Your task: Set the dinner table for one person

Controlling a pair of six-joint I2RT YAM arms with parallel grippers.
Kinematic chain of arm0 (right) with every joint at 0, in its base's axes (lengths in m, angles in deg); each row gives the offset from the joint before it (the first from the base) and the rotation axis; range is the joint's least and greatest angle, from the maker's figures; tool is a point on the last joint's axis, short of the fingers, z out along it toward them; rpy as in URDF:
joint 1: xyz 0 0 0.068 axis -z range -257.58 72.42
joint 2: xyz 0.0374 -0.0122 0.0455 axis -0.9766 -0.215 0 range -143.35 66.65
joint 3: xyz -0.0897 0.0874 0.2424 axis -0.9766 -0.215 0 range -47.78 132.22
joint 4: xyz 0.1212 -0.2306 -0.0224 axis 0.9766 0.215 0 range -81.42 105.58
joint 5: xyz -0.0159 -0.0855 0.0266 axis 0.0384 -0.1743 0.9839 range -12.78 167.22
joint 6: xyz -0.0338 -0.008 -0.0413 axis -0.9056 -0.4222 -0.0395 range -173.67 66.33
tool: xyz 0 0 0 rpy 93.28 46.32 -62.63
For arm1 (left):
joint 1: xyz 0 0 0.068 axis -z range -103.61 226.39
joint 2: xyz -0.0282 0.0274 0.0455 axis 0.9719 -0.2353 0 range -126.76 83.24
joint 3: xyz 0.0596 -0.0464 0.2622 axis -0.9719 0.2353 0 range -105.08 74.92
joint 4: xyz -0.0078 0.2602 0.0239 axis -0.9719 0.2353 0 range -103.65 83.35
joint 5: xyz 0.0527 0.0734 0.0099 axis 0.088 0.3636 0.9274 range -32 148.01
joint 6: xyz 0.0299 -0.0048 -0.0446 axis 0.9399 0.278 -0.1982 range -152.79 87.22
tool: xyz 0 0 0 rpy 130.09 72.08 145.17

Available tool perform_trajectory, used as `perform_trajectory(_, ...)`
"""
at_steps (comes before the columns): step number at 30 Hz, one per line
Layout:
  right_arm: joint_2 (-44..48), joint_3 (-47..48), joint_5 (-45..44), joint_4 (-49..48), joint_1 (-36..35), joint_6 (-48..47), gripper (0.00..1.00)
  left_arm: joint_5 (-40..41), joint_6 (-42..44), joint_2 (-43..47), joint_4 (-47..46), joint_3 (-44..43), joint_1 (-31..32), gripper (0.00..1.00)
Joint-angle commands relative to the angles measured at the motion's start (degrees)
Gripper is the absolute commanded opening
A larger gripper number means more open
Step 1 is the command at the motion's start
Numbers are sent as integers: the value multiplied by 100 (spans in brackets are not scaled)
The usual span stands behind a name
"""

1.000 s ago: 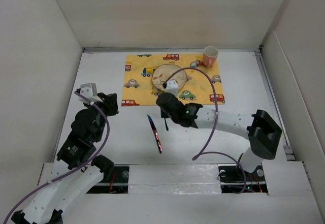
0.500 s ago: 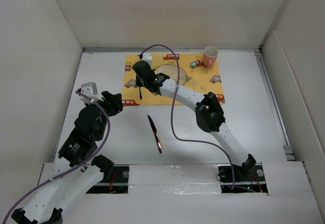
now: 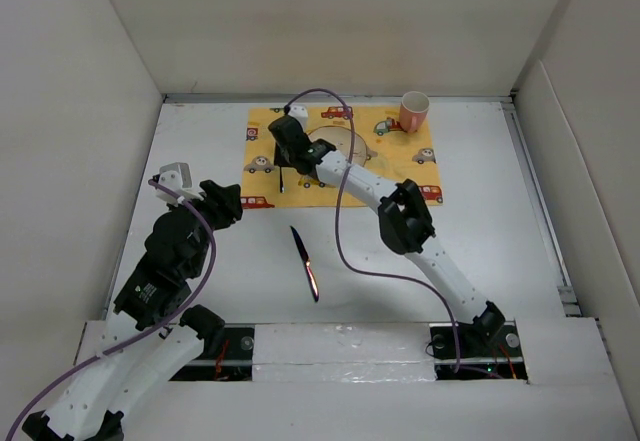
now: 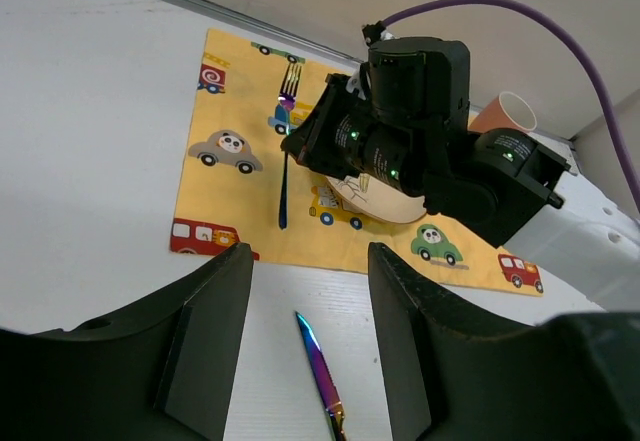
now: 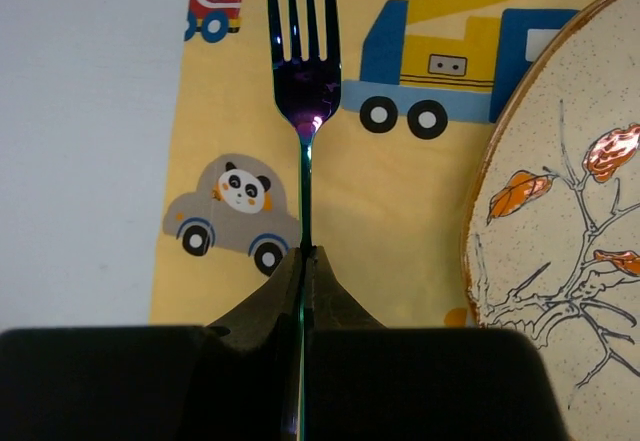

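Right wrist | right end effector point(image 5: 303, 258) clamps fork point(image 5: 303, 86) | mat point(image 5: 400, 191): cartoon vehicles

Overhead view, 2 wrist close-ups, shared fork point(image 5: 303, 91)

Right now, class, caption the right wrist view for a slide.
Shut jaws hold a fork over the yellow mat, beside the leaf-patterned plate.

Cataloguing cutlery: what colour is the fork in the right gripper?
Iridescent purple, blue and green fork; right wrist view shows it best.
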Motion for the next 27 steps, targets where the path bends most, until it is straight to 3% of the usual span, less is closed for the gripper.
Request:
perform_trajectory(1,-96,336,153,-256,106,234,0,-37,36,-21,-190,-139,-15,47)
perform_trajectory(14,-412,285,495,-326,212,383,0,-19,63,-12,-191,-130,-15,47)
perform_trajectory(19,-404,249,487,-414,265,401,13,-28,72,-21,-208,-121,-15,47)
perform_trajectory(21,-342,213,522,-475,265,384,26,-37,80,-47,-182,-121,-15,47)
perform_trajectory(22,-342,213,522,-475,265,384,26,-37,80,-47,-182,-121,-15,47)
perform_trajectory(27,500,-593,426,-984,212,331,44,-28,98,-65,-173,-112,-15,46)
